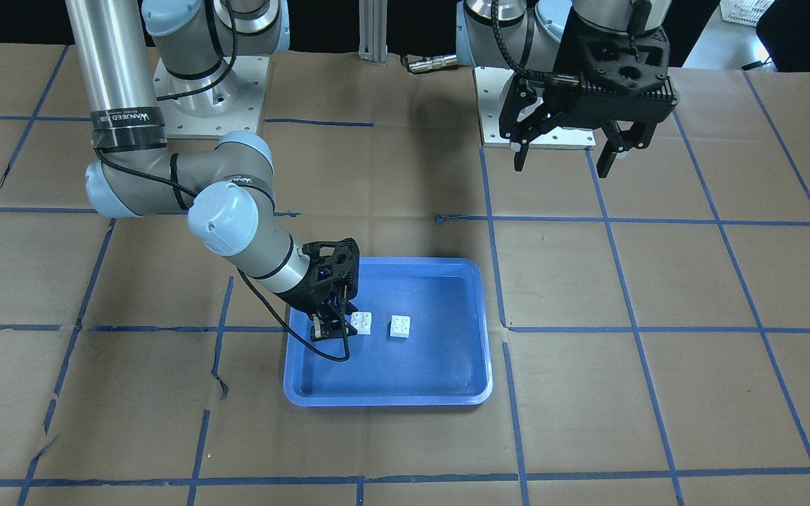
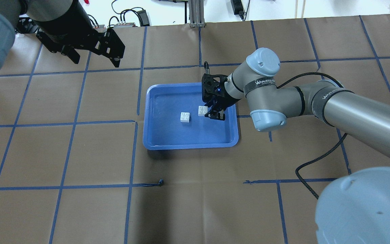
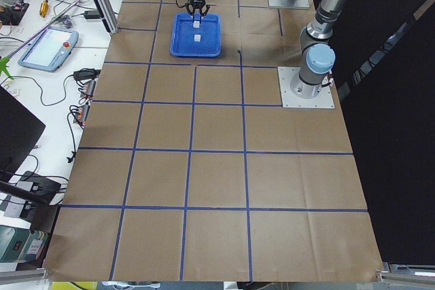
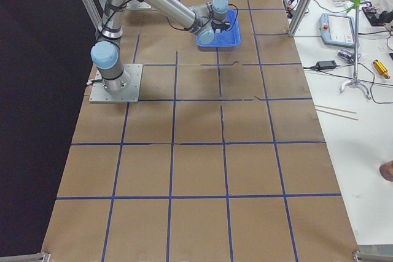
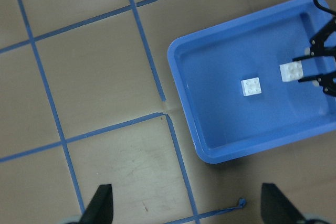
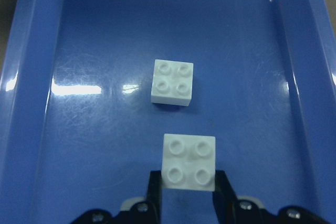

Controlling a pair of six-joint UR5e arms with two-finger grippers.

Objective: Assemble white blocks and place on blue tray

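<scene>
I note right gripper (image 6: 188, 181) pinching one white block (image 6: 189, 161) inside the blue tray (image 1: 384, 400), second white block (image 6: 171, 81) near but unjoined, left gripper (image 1: 563, 167) spread and idle; stacking remains.

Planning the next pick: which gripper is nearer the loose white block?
Right. The right gripper sits beside the loose block in the blue tray, clamping the other block; the left gripper hangs open, far off.

Table (image 2: 80, 152): top covered in brown paper (image 2: 188, 210), ruled into large squares with blue tape (image 2: 130, 162). Tape loose and curled in a few spots.
Directly on the paper:
- blue tray (image 2: 154, 144), lying flat near mid-table, one tape line passing under it
- two square metal base plates (image 1: 250, 77) on the robot's side, well apart
</scene>
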